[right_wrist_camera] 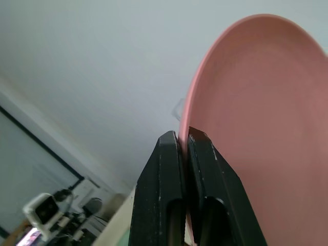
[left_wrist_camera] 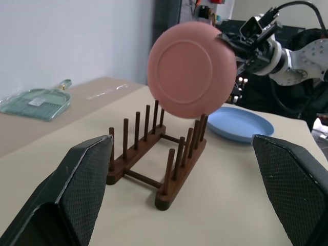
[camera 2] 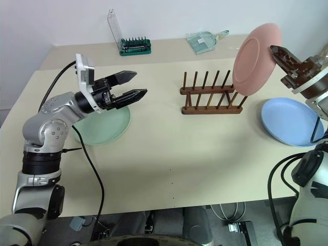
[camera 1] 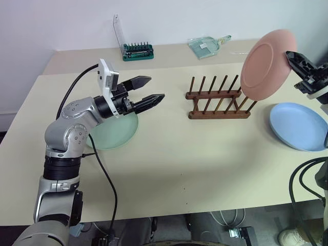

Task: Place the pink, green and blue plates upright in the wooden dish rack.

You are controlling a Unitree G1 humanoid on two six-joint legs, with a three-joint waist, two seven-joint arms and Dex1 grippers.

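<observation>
Pink plate held on edge, up above the right end of the rack

In the head views the right gripper [camera 2: 281, 55] at the far right pinches the rim of the pink plate [camera 1: 267, 64], which stands almost upright over the right end of the wooden dish rack [camera 1: 218, 98] in the middle. The slots lie just down and left of the plate. The left gripper [camera 1: 147, 91], fingers wide and empty, hangs over the green plate [camera 2: 105, 128] at the left. The blue plate [camera 1: 297, 125] lies flat at the right.
</observation>
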